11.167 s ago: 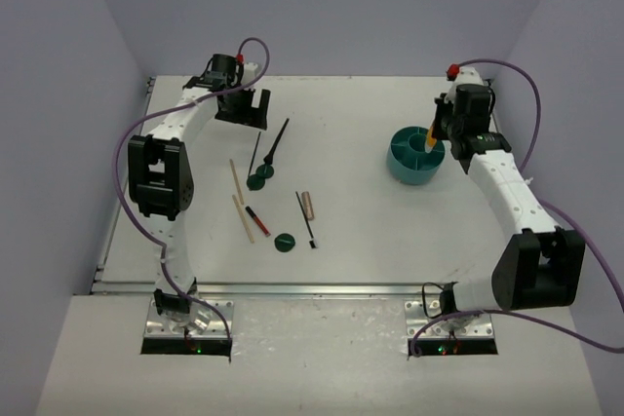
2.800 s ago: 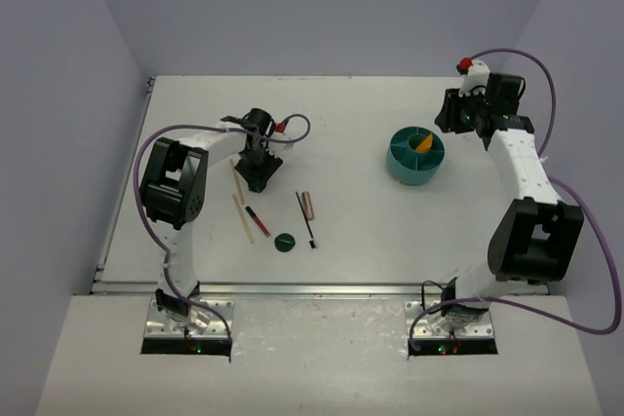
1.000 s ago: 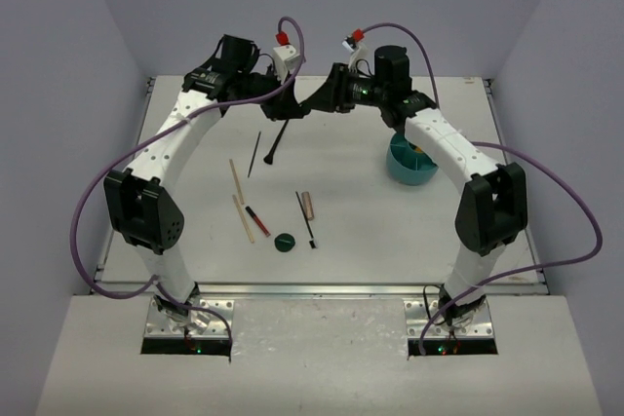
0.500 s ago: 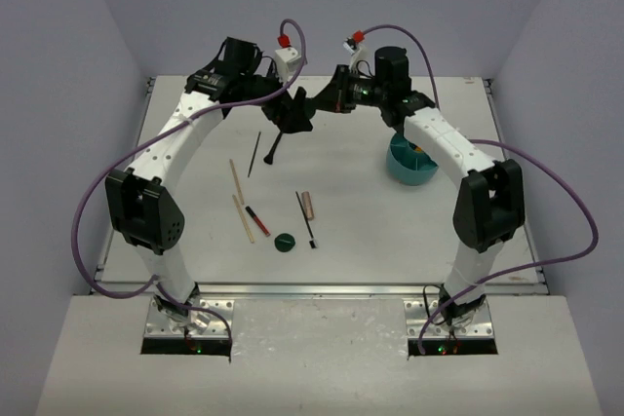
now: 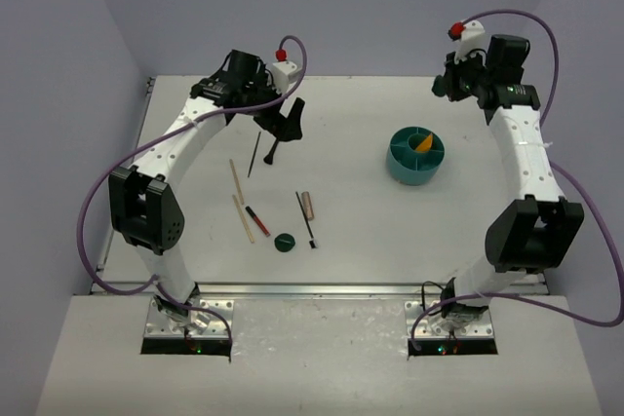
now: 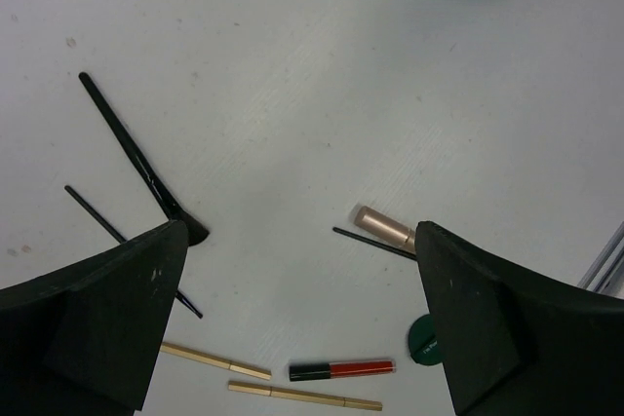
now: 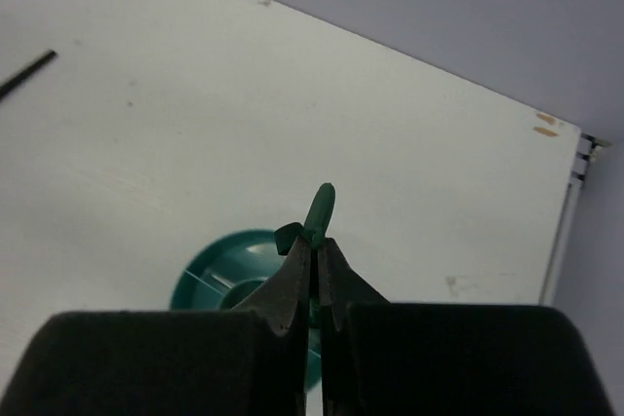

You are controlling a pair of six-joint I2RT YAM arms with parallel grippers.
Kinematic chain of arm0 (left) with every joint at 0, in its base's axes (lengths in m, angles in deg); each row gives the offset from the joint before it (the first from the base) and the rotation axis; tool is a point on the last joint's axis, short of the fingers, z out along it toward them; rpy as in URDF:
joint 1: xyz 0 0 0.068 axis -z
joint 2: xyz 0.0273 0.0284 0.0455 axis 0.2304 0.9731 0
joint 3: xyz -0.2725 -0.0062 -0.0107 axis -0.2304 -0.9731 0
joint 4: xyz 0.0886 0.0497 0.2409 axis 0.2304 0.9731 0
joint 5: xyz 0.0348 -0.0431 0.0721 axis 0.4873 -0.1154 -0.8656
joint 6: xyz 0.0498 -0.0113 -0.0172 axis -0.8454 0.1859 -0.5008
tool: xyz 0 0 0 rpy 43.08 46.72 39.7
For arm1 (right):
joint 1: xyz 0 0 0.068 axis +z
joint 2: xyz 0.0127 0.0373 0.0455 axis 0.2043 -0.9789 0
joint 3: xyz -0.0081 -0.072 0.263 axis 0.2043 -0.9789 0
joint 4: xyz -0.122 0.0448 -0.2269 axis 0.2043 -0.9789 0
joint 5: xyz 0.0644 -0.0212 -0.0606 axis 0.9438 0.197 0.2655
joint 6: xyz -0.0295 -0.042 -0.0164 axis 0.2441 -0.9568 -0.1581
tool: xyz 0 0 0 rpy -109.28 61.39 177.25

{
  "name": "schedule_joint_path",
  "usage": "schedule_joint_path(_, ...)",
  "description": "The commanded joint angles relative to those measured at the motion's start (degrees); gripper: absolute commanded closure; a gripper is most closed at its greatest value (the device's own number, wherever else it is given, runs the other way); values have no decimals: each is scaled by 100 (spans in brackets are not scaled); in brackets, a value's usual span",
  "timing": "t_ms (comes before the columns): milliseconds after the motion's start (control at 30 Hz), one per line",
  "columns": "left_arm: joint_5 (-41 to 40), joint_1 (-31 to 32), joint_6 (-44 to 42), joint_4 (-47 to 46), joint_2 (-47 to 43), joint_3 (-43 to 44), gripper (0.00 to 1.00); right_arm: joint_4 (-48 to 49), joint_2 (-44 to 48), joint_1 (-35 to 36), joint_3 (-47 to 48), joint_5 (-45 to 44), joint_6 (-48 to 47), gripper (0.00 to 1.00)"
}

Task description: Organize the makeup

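Observation:
My right gripper (image 7: 314,245) is shut on a dark green disc (image 7: 320,209), held on edge above the teal container (image 7: 210,280). From above, that gripper (image 5: 441,87) hangs at the back right, beyond the container (image 5: 402,168), which holds an orange wedge (image 5: 424,141). My left gripper (image 5: 281,124) is open and empty, high over the back left. Below it lie a black brush (image 6: 136,158), a beige tube (image 6: 383,227), a red-black pencil (image 6: 341,369), two wooden sticks (image 6: 214,361), and a second green disc (image 5: 285,241).
Two thin black brushes lie among the makeup, one (image 5: 255,153) beside the big brush and one (image 5: 305,219) next to the tube. The table's back edge and right rail run close behind my right gripper. Purple cables arc over both arms.
The grippers met over the back middle of the table. My right one shut on the green disc, my left one opened and let it go. The right arm then swung back right with it.

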Motion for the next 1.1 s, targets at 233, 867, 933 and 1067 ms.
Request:
schedule_joint_path(233,-378,8,-117,-95,-310,-292,0,-531,-328,2,-224,-1002,-2565,100)
schedule_joint_path(867,-331,8,89,-122,-316,-339,0,562,-742,-80,-1414,-96,-1809,100)
schedule_joint_path(933,-384,8,81,-129,-324,-361,0,562,-721,-80,-1474,-296,-1840,100)
schedule_joint_path(1067,-406,8,81,-129,-342,-427,0,572,-651,-72,-1645,-519,-1869,100)
